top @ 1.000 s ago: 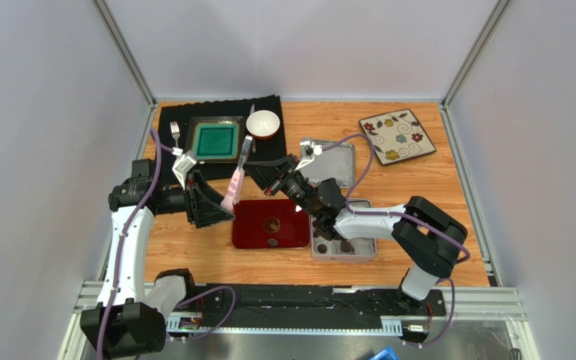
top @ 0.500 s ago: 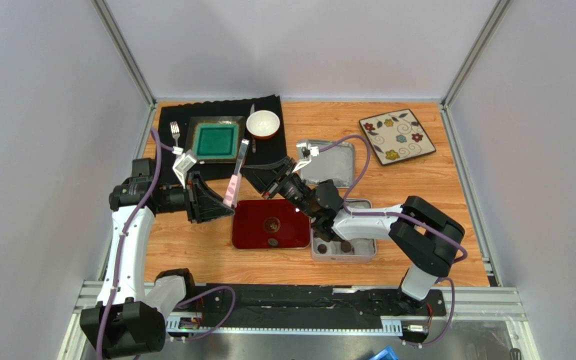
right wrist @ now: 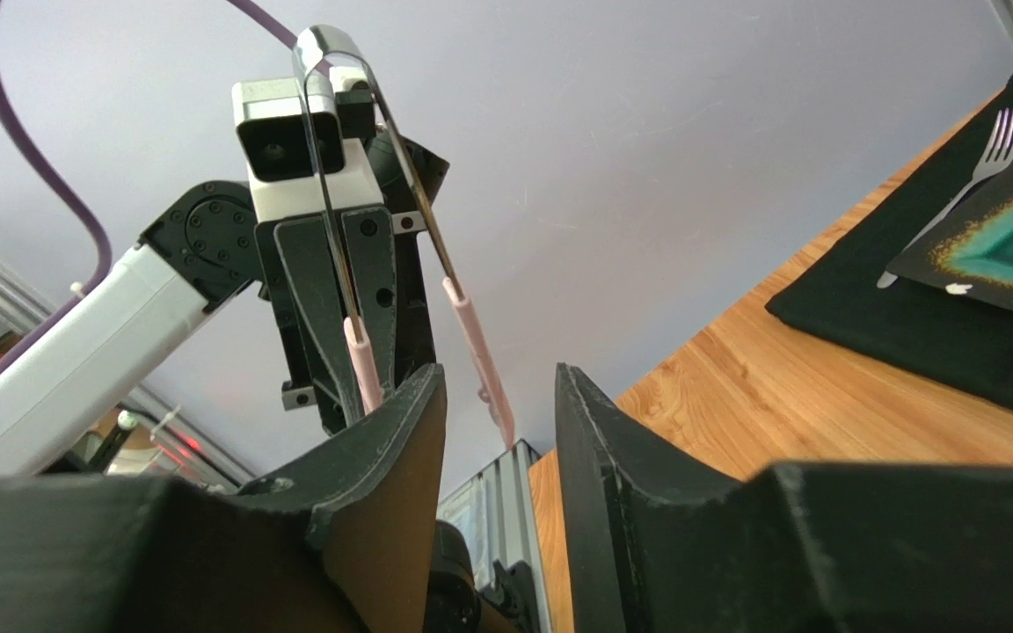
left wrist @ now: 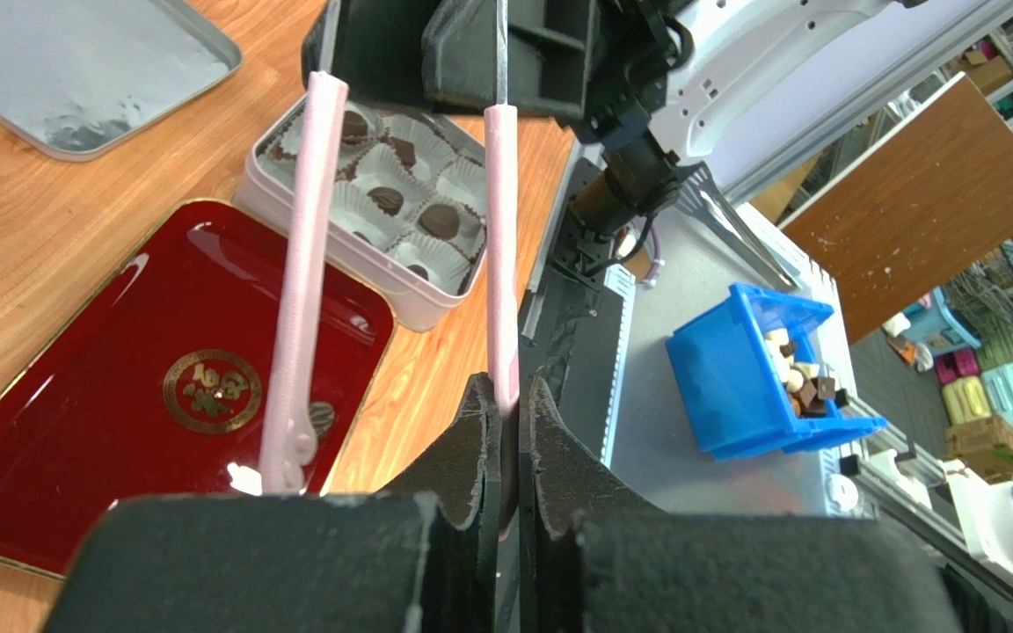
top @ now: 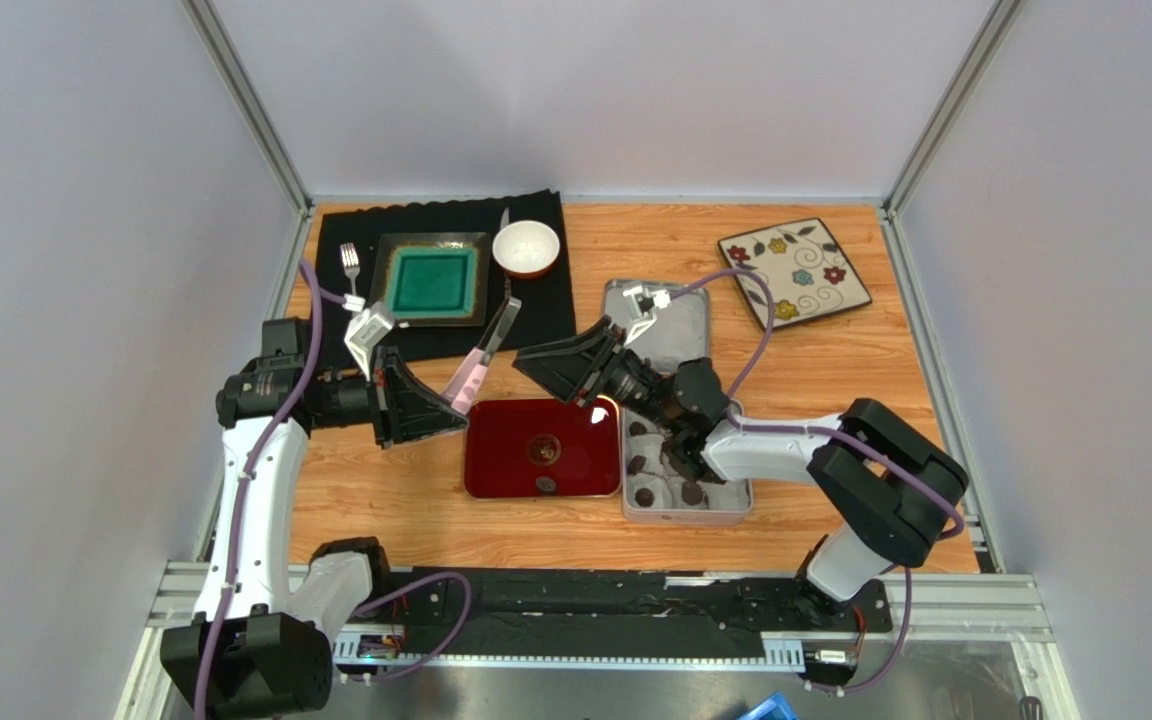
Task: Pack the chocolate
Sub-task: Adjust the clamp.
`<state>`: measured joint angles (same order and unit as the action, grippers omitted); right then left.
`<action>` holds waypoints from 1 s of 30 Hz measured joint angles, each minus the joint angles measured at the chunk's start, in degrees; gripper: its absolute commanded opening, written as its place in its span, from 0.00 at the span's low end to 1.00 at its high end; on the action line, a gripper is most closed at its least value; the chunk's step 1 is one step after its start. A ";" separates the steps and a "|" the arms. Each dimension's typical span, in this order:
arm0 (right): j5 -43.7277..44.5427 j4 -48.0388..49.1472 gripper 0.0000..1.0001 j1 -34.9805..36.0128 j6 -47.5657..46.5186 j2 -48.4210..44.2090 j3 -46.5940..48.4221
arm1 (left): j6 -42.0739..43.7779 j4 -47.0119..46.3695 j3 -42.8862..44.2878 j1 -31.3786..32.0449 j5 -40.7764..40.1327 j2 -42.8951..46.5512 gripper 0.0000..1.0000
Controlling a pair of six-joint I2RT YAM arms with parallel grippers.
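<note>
Beside tray point(top: 507, 468), level left gripper point(top: 447, 416) with tongs point(top: 474, 372).

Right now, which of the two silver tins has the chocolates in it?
The near tin, right of the red tray, holds the chocolates; the far tin behind it shows only bare metal.

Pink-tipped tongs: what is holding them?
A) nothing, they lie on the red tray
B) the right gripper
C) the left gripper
C: the left gripper is clamped on one arm of the tongs, while the right gripper stands open and empty.
</note>
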<state>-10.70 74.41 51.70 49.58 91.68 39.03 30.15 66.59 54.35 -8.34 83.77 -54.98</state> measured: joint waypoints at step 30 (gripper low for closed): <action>-40.04 -102.25 0.83 -5.75 -66.18 -11.54 34.77 | 31.01 10.40 -4.44 17.66 -26.08 2.36 0.00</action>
<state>-50.74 -27.83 45.95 -16.60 80.14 73.80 61.17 76.99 49.91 9.32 57.69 -52.62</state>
